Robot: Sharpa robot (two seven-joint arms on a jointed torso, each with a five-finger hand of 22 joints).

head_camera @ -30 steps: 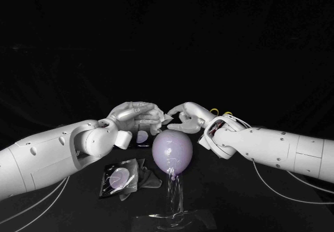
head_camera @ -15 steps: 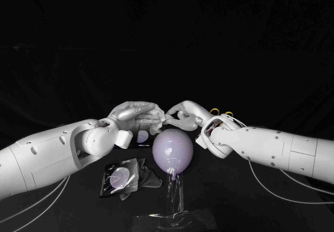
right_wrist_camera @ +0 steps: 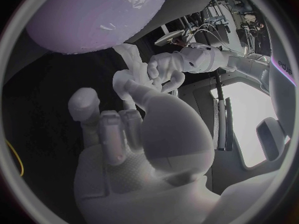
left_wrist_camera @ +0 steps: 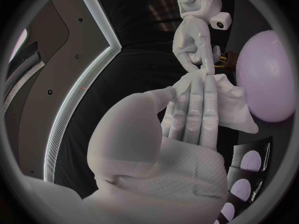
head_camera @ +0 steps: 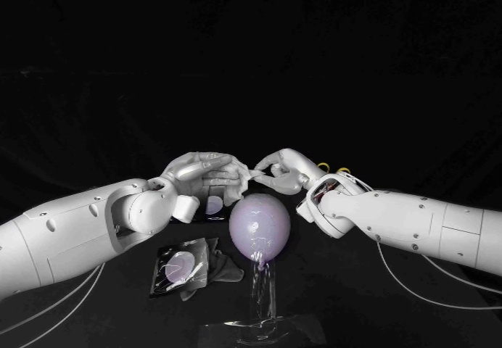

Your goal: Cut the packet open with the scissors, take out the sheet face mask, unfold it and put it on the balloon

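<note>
Both left hand [head_camera: 204, 172] and right hand [head_camera: 282, 168] pinch sheet mask [left_wrist_camera: 233, 109] near balloon [head_camera: 260, 226]; packet [head_camera: 178, 267] lies apart, contents unclear.

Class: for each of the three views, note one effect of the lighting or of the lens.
Head view: the black table shows no clear shadows, and the balloon carries pale glare patches. Left wrist view: the fisheye lens bows a lit strip into a curve, and the sheet face mask is evenly lit. Right wrist view: a bright panel is washed out to white.
</note>
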